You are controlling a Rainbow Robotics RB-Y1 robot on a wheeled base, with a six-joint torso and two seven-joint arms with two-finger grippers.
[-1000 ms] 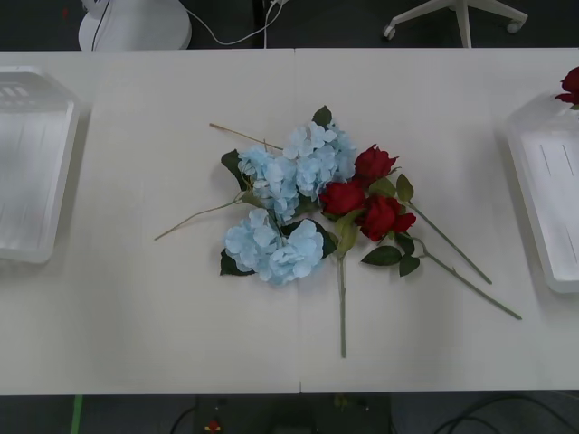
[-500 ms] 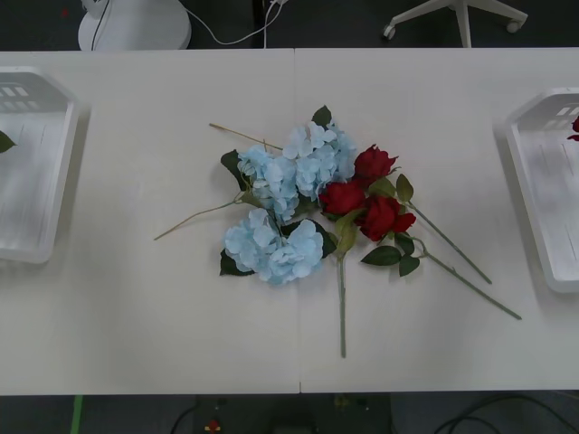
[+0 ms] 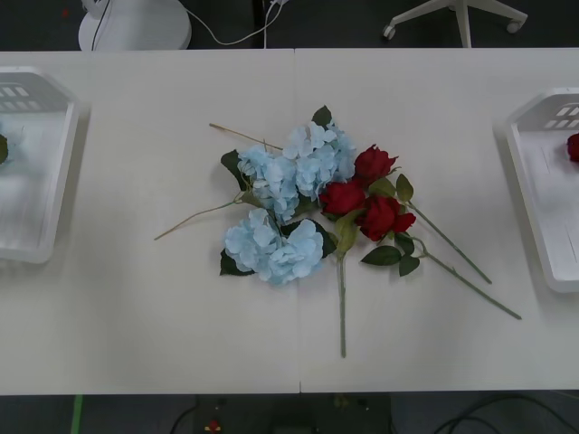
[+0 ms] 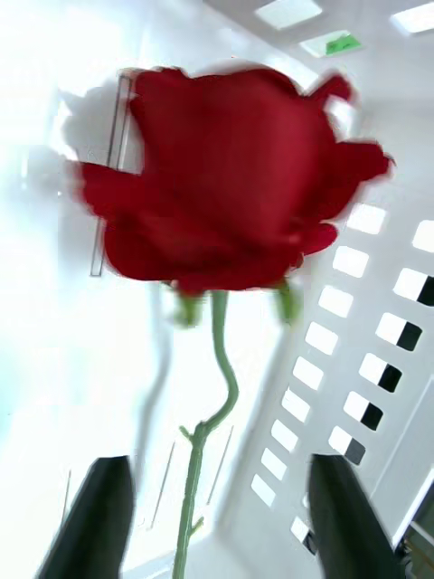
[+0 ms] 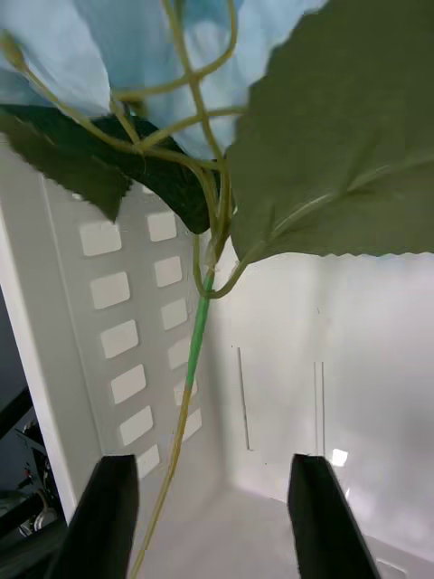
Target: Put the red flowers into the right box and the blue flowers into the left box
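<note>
On the white worktop (image 3: 136, 316), a heap of pale blue flowers (image 3: 285, 194) lies touching three red flowers (image 3: 366, 194), stems fanning toward the robot. They look light, soft and floppy — best pinched on the thin stiff stem just below a head, not on the petals.

The right claw (image 4: 217, 516) hangs spread open inside the right box (image 3: 543, 181); a red rose (image 4: 231, 185) sits beyond it, its stem running between the fingers, ungripped. The left claw (image 5: 212, 516), also open and empty, is in the left box (image 3: 36, 163) — a blue head (image 5: 136, 54) with leaves lies just ahead, stem passing between its fingers.
</note>
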